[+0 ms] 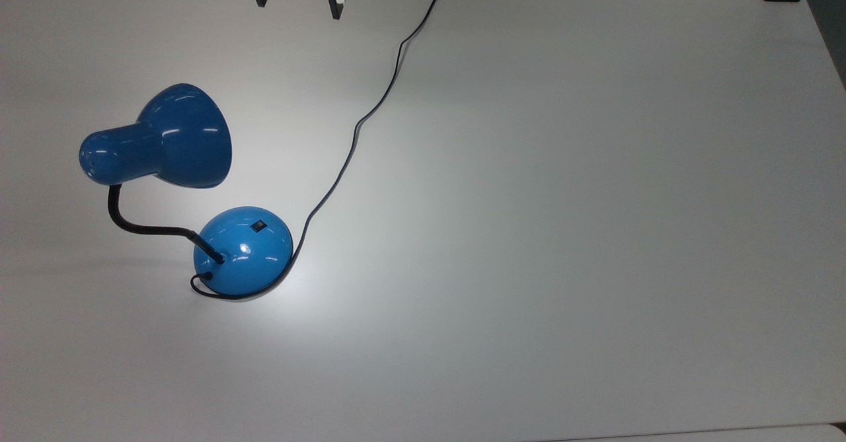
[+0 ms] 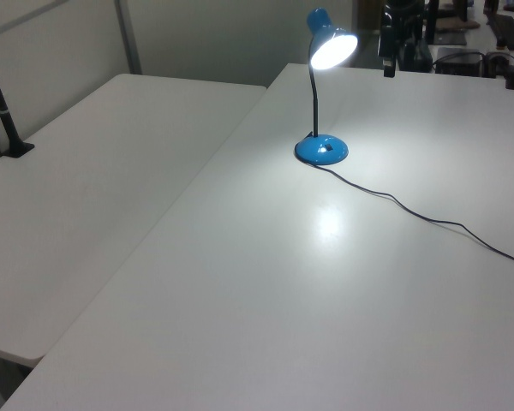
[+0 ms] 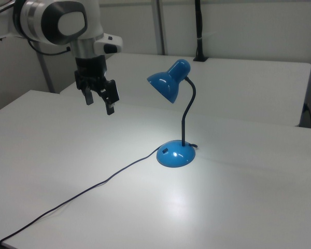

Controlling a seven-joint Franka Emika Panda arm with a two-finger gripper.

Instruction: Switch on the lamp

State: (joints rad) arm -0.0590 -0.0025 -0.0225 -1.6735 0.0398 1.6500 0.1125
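The lamp (image 1: 165, 137) stands at the top view's left, blue shade on a bent black gooseneck over a round blue base (image 1: 243, 250) with a small black switch (image 1: 260, 226). It is lit: the shade (image 2: 332, 50) glows and a bright pool lies on the table around the base (image 3: 175, 154). My gripper (image 1: 299, 6) is open and holds nothing. It hangs at the top view's upper edge, well apart from the lamp. In the right view the gripper (image 3: 99, 104) hovers high above the table, left of the shade (image 3: 168, 83).
The lamp's thin black cord (image 1: 357, 125) runs from the base across the white table (image 1: 562, 230) to its far edge. A second white table (image 2: 94, 171) adjoins at the left view's left, with a black post (image 2: 4, 120) on it.
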